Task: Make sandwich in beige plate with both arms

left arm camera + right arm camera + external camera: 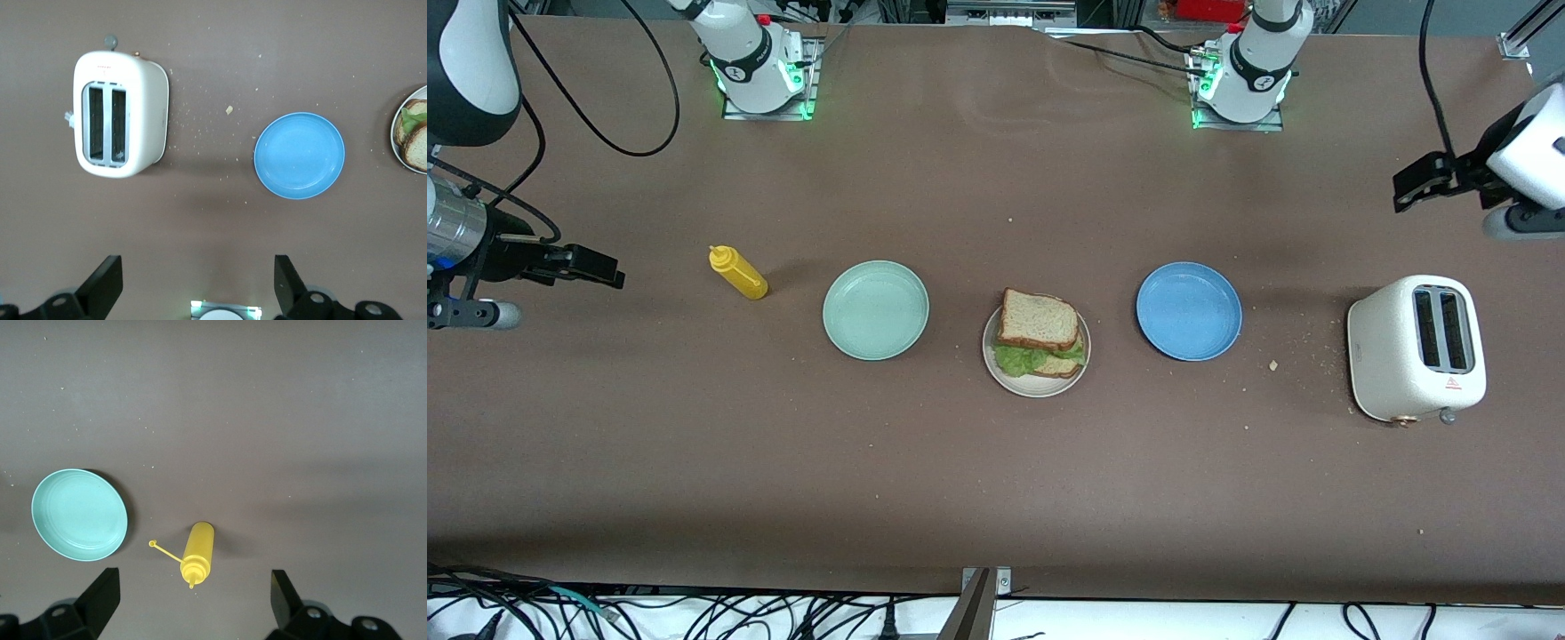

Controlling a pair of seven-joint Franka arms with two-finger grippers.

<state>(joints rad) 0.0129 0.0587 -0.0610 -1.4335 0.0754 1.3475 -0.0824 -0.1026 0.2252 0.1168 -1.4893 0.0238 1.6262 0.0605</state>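
Sandwich [1040,336] assembled on beige plate [1016,379], mid-surface; right arm waiting, left arm still moving, both pulled back to the surface ends.

Top toast slice offset from lower slice, lettuce showing between them at the edge nearer the front camera. Beige plate between mint-green plate [876,310] (toward right arm's end) and blue plate [1189,311] (toward left arm's end), all apart, in one row. Yellow squeeze bottle [738,272] standing upright beside mint-green plate. White toaster [1416,348] near left arm's end, slots up, crumbs scattered between it and blue plate. Left gripper [197,283] up over toaster end, fingers wide apart, holding nothing. Right gripper [193,600] up over bottle end, fingers likewise spread, holding nothing.
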